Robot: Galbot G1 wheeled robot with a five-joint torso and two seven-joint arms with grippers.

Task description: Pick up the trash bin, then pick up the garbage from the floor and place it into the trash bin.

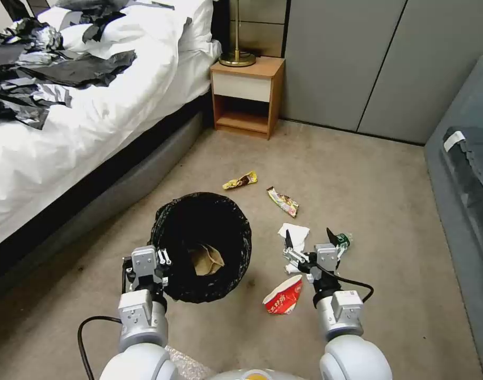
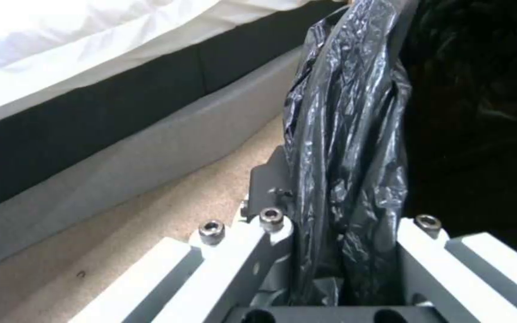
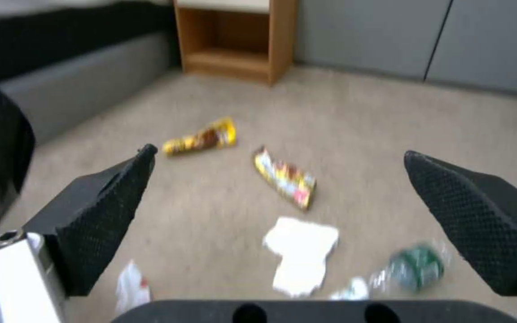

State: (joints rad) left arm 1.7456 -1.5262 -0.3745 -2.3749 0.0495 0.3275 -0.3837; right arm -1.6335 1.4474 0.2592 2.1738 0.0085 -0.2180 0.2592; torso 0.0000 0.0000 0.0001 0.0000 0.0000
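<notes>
Beige carpet [image 1: 357, 174] ran from your robot's base up to a wooden nightstand [image 1: 247, 97] and grey wall panels, with a bed [image 1: 93, 121] in white linen along your left, crumpled black plastic sheets [image 1: 35, 68] lying on top of it. Your left gripper [image 1: 146, 269] sat at the near-left edge of the trash bin [image 1: 201, 245], and the left wrist view showed its fingers [image 2: 270, 251] clamped on a bunched fold of the black liner [image 2: 348, 148] at the rim. You could see a tan paper bag [image 1: 208, 259] already lying inside the bin.

Your right gripper [image 1: 311, 244] hovered with its two black fingers [image 3: 109, 211] spread wide apart and nothing between them, just right of the bin. Beneath and just ahead of it lay a white tissue [image 1: 295, 235], and a green-labelled clear bottle [image 1: 343, 241] rested near the gripper's right finger. A red-and-white wrapper [image 1: 283, 296] lay on the carpet between the bin and your right forearm. Farther out, toward the nightstand, you had a yellow snack wrapper [image 1: 240, 180] and, just right of it, a second multicoloured wrapper [image 1: 283, 201], the two apart from each other. In the right wrist view the same pieces showed between the open fingers: yellow wrapper [image 3: 202, 137], multicoloured wrapper [image 3: 285, 178], tissue [image 3: 302, 251], bottle [image 3: 417, 267].
</notes>
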